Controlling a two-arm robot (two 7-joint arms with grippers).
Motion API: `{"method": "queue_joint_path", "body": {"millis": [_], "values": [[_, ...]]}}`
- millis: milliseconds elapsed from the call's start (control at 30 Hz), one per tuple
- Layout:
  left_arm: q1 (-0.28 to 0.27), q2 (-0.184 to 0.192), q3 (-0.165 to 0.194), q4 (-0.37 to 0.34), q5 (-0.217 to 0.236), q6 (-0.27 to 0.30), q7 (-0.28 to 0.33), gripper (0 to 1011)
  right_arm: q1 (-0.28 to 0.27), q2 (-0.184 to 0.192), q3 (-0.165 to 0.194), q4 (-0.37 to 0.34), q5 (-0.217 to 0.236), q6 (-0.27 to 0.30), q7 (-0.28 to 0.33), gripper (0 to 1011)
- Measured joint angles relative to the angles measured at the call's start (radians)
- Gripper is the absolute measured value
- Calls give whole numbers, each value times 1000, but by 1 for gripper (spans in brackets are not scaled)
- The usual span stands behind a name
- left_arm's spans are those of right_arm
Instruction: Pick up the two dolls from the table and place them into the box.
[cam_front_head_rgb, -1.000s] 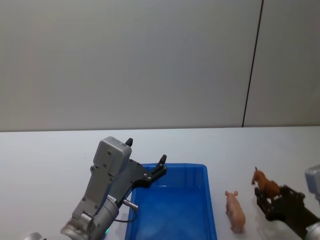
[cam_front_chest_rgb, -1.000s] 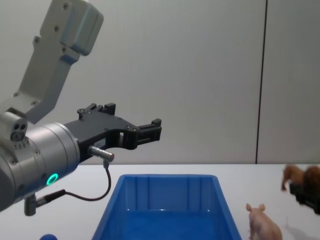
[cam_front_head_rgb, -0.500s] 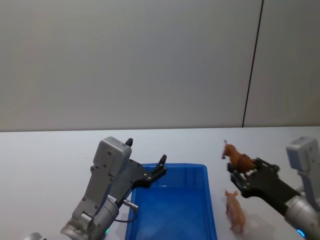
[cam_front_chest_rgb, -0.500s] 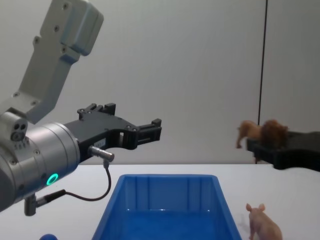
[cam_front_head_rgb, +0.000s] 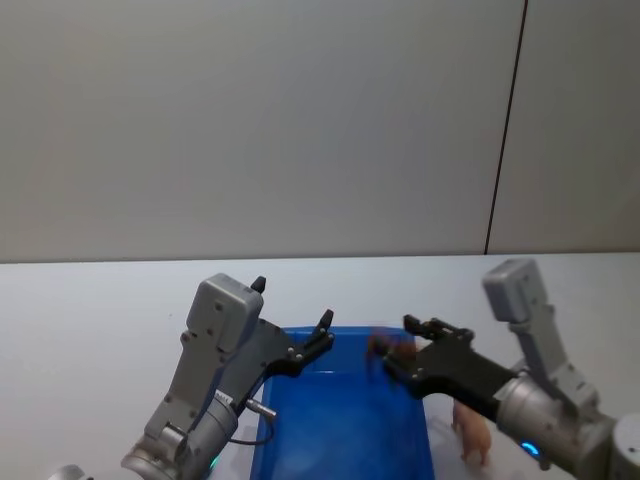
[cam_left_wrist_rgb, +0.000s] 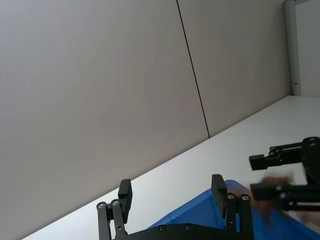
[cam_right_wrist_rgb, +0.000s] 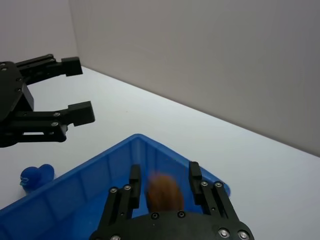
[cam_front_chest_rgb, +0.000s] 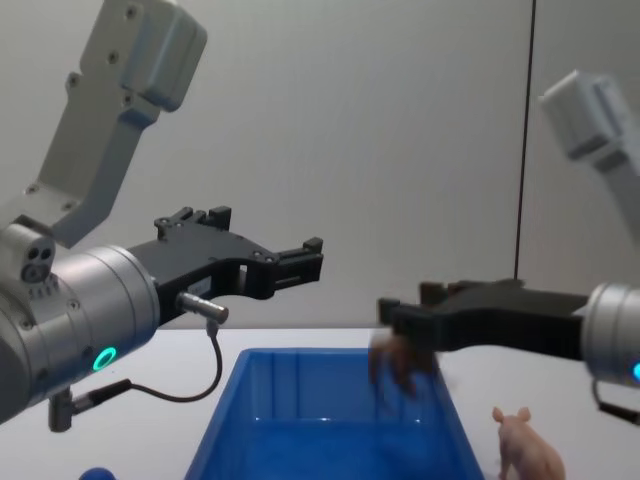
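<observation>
The reddish-brown doll (cam_front_head_rgb: 382, 346) is a blur over the right half of the blue box (cam_front_head_rgb: 300, 440). In the chest view the brown doll (cam_front_chest_rgb: 398, 366) hangs just under my right gripper (cam_front_chest_rgb: 408, 302). In the right wrist view the brown doll (cam_right_wrist_rgb: 163, 192) lies between fingers (cam_right_wrist_rgb: 134, 176) spread wider than it, so my right gripper (cam_front_head_rgb: 398, 347) is open. The pink pig doll (cam_front_head_rgb: 472, 434) stands on the table (cam_front_head_rgb: 100, 320) right of the box. My left gripper (cam_front_head_rgb: 292, 302) hovers open and empty over the box's far-left corner.
A small blue rubber duck (cam_front_chest_rgb: 97, 473) lies on the table left of the box (cam_front_chest_rgb: 330, 362). A plain grey wall rises behind the table. White tabletop stretches to the left and right of the box.
My right arm has swung left with the brown doll, from beside the pig to above the box. The doll now sits below the fingers and is blurred. The left arm has stayed still.
</observation>
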Motion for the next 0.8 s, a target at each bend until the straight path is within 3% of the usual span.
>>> {"method": "queue_joint_path", "body": {"millis": [300,533,800], "values": [[0,0,0,0,0,0,0,1002,37,-28,-21,61,-16,13,34,801],[0,0,0,0,0,0,0,1001,30,-16,-14,57,-18,-1,21,985],[0,0,0,0,0,0,0,1001,-25,36,19,-8,4,-32,-30,1001]]}}
